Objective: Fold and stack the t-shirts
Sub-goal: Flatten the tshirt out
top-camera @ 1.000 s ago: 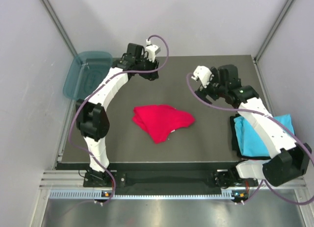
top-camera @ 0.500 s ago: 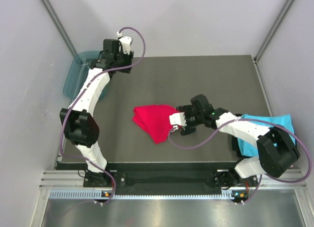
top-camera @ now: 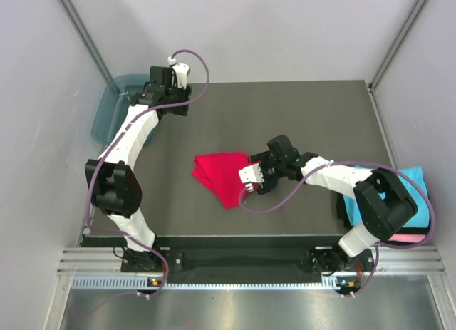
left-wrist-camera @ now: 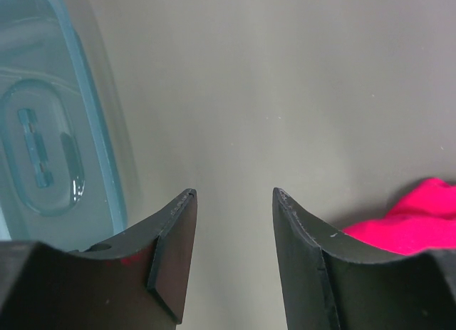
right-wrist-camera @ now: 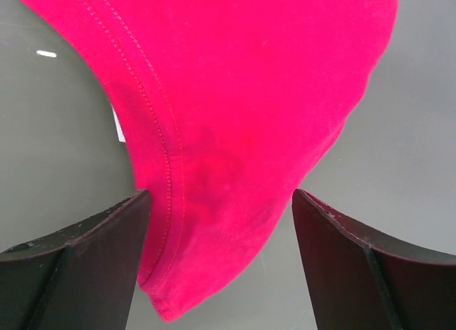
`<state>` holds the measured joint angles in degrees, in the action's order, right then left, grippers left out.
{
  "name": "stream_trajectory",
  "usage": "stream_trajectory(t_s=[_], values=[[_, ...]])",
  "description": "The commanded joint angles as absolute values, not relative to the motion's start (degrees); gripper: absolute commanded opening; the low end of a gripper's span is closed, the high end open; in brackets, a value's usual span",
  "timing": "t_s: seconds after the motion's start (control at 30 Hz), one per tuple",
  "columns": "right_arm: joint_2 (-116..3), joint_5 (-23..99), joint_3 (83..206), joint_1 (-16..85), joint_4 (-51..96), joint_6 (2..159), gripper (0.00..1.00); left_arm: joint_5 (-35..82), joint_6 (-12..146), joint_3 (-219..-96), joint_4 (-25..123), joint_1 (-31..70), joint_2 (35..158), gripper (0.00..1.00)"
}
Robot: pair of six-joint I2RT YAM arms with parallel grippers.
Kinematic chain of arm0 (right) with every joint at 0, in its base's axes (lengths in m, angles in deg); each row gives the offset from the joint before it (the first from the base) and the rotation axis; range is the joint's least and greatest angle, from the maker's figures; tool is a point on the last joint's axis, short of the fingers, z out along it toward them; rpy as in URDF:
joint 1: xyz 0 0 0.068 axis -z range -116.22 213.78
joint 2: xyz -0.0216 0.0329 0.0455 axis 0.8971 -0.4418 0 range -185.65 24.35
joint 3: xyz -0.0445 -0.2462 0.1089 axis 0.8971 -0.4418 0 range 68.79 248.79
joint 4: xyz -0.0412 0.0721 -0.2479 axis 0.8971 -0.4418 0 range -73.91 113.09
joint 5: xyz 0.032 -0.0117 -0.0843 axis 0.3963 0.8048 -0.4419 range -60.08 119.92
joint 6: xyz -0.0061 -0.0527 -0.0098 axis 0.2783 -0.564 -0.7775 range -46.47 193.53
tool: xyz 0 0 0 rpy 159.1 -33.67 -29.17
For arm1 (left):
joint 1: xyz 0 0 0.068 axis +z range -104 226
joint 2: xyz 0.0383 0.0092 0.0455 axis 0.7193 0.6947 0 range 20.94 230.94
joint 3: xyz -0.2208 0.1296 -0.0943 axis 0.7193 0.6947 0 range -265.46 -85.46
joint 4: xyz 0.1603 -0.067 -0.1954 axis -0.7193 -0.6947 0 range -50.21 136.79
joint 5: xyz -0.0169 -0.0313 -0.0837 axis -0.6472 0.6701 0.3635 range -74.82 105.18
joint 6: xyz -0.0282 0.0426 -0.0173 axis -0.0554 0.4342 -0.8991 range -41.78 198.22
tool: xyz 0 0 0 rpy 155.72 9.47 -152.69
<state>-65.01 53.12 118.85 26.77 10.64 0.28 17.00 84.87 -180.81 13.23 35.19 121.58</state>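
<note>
Over near the middle of the counter (top-camera: 306, 116) is the red t-shirt (top-camera: 222, 173), lying in a loose, roughly triangular folded heap, flat on the dark surface. The right hand (right-wrist-camera: 221, 194) is down at that shirt's right edge. From the wrist camera, its two dark fingers stand wide apart with a corner of the red cloth between them, so it's open and not pinching anything. A stitched hem runs down the cloth toward the left finger, and a small white tag (right-wrist-camera: 118, 125) peeks out at the shirt's left edge. Can't really tell if either finger is actually touching the fabric. The left hand (left-wrist-camera: 234, 192) is way off at the far left corner of the counter, well apart from the red shirt and right beside the teal tub (top-camera: 108, 112), which sits at the counter's left edge. Its fingers are spread too, with only bare counter showing between them, so it's open and holding nothing. At the right near side, the cyan t-shirt (top-camera: 422, 202) lies partly hidden behind the right arm, and a strip of the pink t-shirt (top-camera: 406, 239) shows along its near edge.
</note>
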Motion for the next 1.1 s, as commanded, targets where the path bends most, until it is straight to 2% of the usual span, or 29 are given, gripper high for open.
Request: stream_trajectory(t_s=[0.0, 0.13, 0.27, 0.4, 0.47, 0.63, 0.73, 0.8, 0.83, 0.87, 0.97, 1.07], values=[[-64.07, 55.67, 121.79, 25.64, 8.76, -1.88, 0.79, 16.85, 84.11, -180.12, 15.50, 36.50, 118.06, 0.52], [-65.03, 55.59, 122.49, 25.20, 5.26, -3.54, 0.75, 17.11, 83.49, -179.77, 15.77, 37.21, 118.15, 0.52], [-65.47, 55.85, 122.41, 24.76, 3.40, -4.43, 0.66, 17.29, 83.40, -179.68, 15.77, 37.38, 118.15, 0.52], [-65.82, 56.55, 122.32, 23.88, 1.82, -4.43, 0.61, 17.29, 83.40, -179.33, 15.68, 37.47, 118.06, 0.52], [-67.05, 56.12, 122.84, 23.88, 1.38, -4.43, 0.54, 17.46, 83.40, -179.24, 15.77, 37.47, 118.15, 0.52], [-70.30, 54.36, 124.60, 23.53, 1.55, -3.12, 0.52, 17.37, 83.31, -179.15, 15.50, 37.56, 118.15, 0.52], [-71.62, 53.74, 126.00, 23.27, 1.99, -1.53, 0.43, 17.46, 83.40, -179.24, 15.50, 37.56, 118.23, 0.52], [-71.54, 53.39, 126.53, 23.09, 1.82, -0.57, 0.31, 17.55, 83.40, -179.42, 15.42, 37.47, 118.32, 0.52], [-71.36, 53.30, 126.97, 23.00, 1.73, -0.47, 0.21, 17.55, 83.31, -179.42, 15.50, 37.56, 118.41, 0.52], [-70.58, 53.21, 127.24, 23.00, 1.47, -0.30, 0.17, 17.55, 83.31, -179.42, 15.42, 37.56, 118.50, 0.52], [-67.69, 53.04, 128.90, 22.91, -0.46, -0.30, 0.06, 17.73, 83.31, -179.85, 15.59, 37.56, 118.76, 0.52], [-63.82, 52.77, 132.06, 22.91, -2.75, -0.65, 0.00, 17.73, 83.49, -180.38, 15.68, 37.47, 119.11, 0.52]])
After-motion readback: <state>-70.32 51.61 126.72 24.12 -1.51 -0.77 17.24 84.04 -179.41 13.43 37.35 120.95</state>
